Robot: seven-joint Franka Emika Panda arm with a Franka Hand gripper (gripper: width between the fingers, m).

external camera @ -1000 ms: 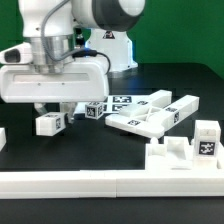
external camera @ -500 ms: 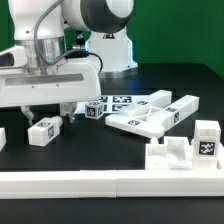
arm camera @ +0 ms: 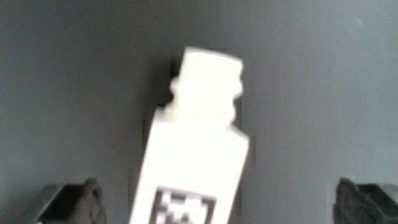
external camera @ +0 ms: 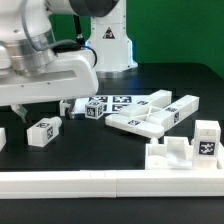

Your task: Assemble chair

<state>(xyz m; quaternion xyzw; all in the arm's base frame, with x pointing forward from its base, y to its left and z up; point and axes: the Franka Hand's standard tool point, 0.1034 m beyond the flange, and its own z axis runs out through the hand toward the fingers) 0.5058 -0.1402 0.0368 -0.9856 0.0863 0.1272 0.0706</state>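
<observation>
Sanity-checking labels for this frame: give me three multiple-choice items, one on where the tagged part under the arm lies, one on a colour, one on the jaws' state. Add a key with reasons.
1. Where does the tagged white part lie?
A. on the white rail
B. on the table, below the jaws, at the exterior view's left
C. atop the pile of parts

2. What colour is the table?
A. black
B. white
C. brown

3. The jaws are:
A. shut on the part
B. out of view
C. open, with the part free between them

Key:
1 B, the part rests on bare table, apart from the pile.
2 A, the surface around every part is black.
3 C, the wrist view shows both fingers standing clear of the part.
</observation>
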